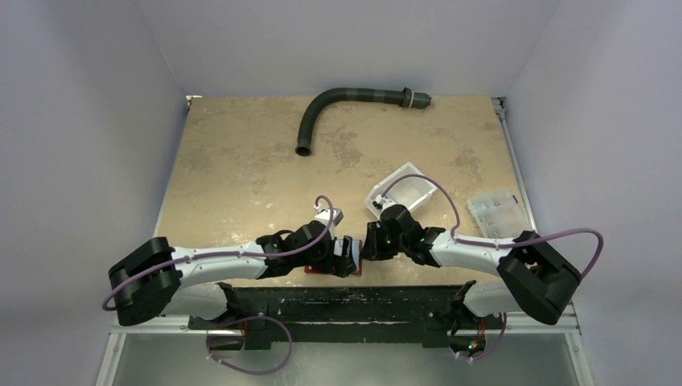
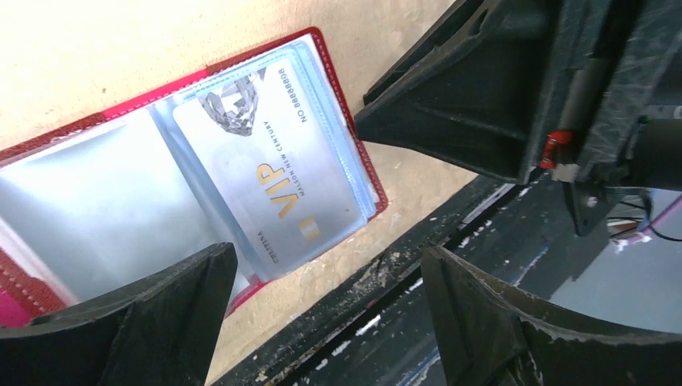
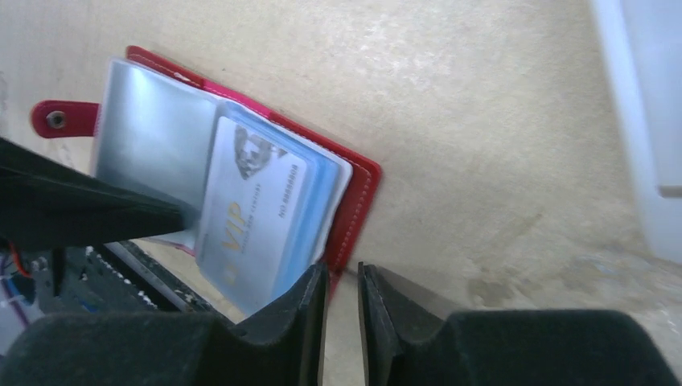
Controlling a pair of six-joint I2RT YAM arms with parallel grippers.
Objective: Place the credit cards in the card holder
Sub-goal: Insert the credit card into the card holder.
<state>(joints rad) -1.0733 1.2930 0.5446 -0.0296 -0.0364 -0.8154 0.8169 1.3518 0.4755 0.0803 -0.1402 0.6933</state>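
Right claw (image 3: pixel 343 270), narrow-gapped, just beside the open card holder (image 3: pixel 361 186)

From above, the card holder (image 1: pixel 309 272) is nearly all hidden under the left gripper (image 1: pixel 347 257) and right gripper (image 1: pixel 371 241), with only some red edge and part of the white-blue pockets showing, and the contents of the clear compartmented box (image 1: pixel 493 211) are too small to tell. At the left wrist the holder's left part runs off the picture's edge. At the right wrist a finger (image 3: pixel 281 322) covers the lower end of the VIP card (image 3: pixel 253 217), and the white bin (image 3: pixel 651 96) is blurred and cut off.
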